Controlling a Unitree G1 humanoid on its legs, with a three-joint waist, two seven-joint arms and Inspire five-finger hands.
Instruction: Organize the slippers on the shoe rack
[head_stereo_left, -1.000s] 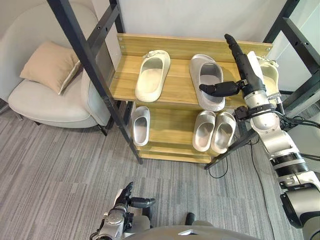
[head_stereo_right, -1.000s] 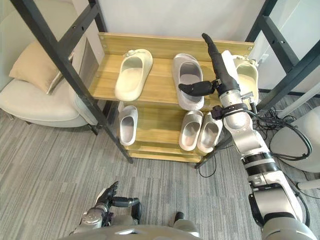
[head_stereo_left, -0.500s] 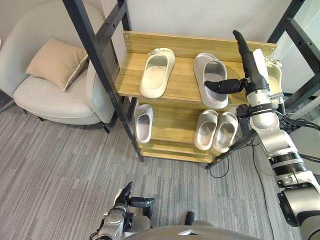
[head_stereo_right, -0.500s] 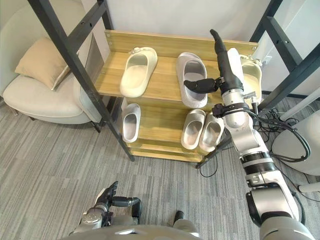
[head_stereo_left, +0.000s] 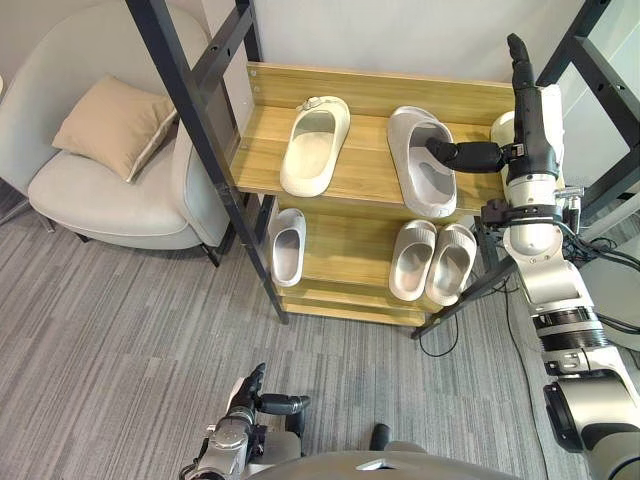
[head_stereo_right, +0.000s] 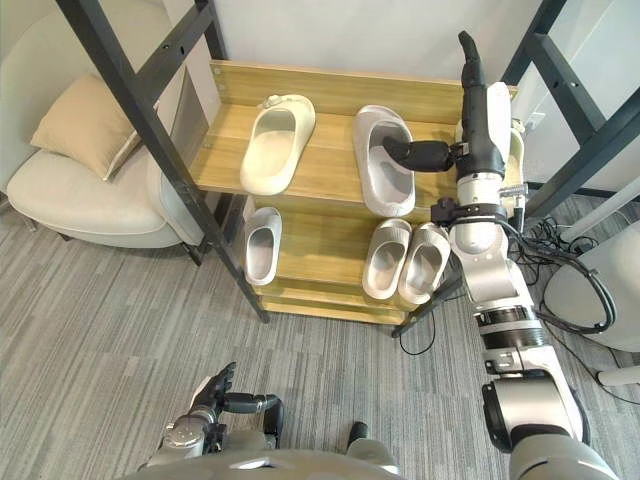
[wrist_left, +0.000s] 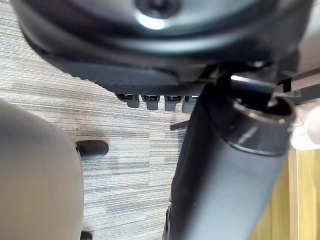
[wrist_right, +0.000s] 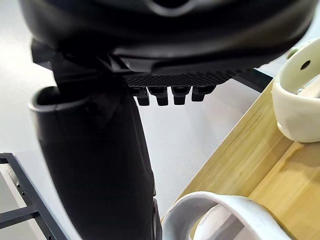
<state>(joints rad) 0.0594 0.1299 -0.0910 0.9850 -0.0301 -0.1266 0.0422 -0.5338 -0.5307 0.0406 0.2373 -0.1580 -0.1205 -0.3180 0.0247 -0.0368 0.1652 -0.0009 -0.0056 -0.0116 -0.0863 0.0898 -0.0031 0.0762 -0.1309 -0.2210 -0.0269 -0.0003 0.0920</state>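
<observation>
Two shelves of the shoe rack (head_stereo_left: 360, 88) carried slippers. On the top shelf, a cream slipper (head_stereo_left: 315, 146) lay toward the left end, a grey slipper (head_stereo_left: 420, 165) right of the middle, and another cream slipper (wrist_right: 297, 100) at the right end. Below sat a single pale slipper (head_stereo_left: 286, 246) left and a grey pair (head_stereo_left: 432, 262) right. The left hand (head_stereo_left: 240, 418) hung low, fingers loosely extended. The right hand (head_stereo_left: 530, 115) stood at the top shelf's right end, fingers straight, thumb spread over the grey slipper.
</observation>
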